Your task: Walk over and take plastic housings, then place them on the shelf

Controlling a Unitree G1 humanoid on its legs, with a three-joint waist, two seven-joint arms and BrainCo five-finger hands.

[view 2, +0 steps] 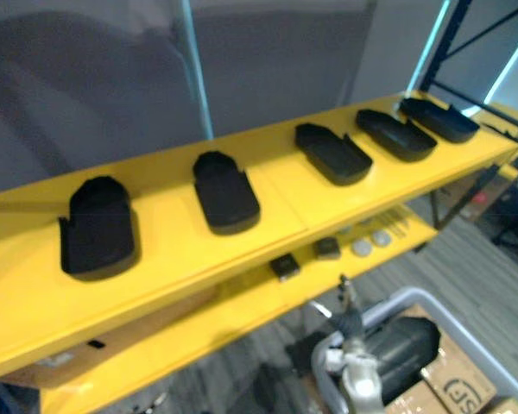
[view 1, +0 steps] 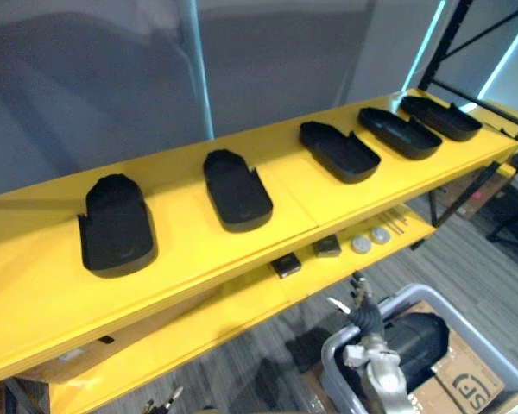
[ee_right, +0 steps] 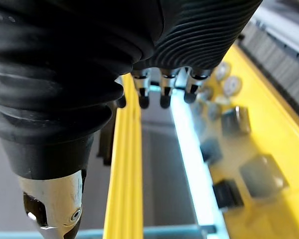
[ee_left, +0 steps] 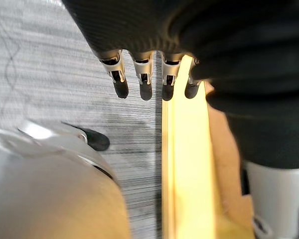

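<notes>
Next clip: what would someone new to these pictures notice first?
The bright yellow shelf stands out first, crossing the head views, with five black plastic housings laid in a row along its top board. On the lower board sit small dark blocks and two silver discs, and a grey bin shows at the lower right.

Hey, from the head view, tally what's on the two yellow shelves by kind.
Black plastic housings, yellow top shelf: 5
Small dark blocks, yellow lower shelf: 2
Round silver discs, lower shelf: 2
Total: 9
</notes>
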